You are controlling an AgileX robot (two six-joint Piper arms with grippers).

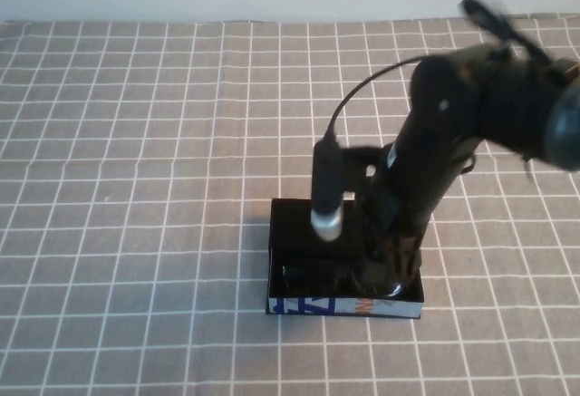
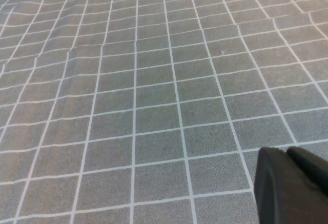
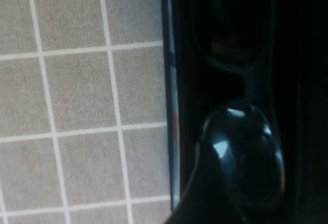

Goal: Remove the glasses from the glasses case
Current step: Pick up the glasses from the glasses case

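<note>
Black on black: inside the glasses case (image 1: 299,274) the dark interior swallows most detail in the high view, and the glasses (image 3: 241,147) are hardly told from it there.
Glasses: the right wrist view shows them lying in the case, two dark lenses joined by a bridge, one lens catching small glints; the far lens is cut off at the frame's edge.
Glasses case: open on the checked cloth (image 1: 136,188), near the table's front middle, its white-blue front side with blue and orange lettering facing the high camera; its edge runs beside the cloth in the right wrist view.
Right gripper (image 1: 391,274): reaching down into the case at its right end; the arm covers that end, and its fingers merge with the black lining, so I cannot tell whether they are spread or pinching.
Left gripper (image 2: 292,185): out of the high view; its wrist view shows only dark finger parts close together over bare cloth, with the tips in view, so they are closed.
Cable: loops from the right arm over the case.
</note>
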